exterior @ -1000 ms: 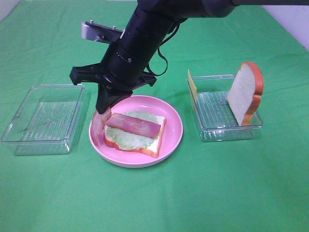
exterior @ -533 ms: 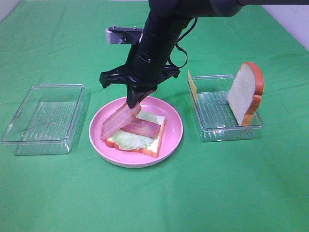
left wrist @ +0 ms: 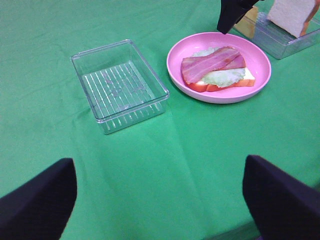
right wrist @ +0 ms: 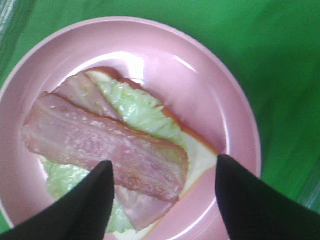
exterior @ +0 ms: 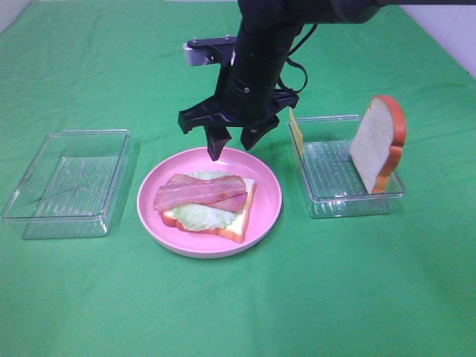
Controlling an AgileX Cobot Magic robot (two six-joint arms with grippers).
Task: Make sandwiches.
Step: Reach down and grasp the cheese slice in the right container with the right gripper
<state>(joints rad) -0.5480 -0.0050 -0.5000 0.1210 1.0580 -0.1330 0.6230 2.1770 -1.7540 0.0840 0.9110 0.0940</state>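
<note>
The half-built sandwich (exterior: 210, 207), a square white slice under ruffled pale lettuce (exterior: 195, 217) and two glossy crossed bacon strips (exterior: 199, 190), is laid on the round pink plate (exterior: 271, 195) mid-bench (exterior: 335, 297). The right pincer (exterior: 232, 146) is held spread apart above the plate's 12 o'clock rim. The left pincer (left wrist: 160, 200) is likewise seen wide apart.

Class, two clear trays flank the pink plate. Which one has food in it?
The right tray in the high view: a bread slice and a yellow cheese slice stand in it. The left tray holds nothing.
</note>
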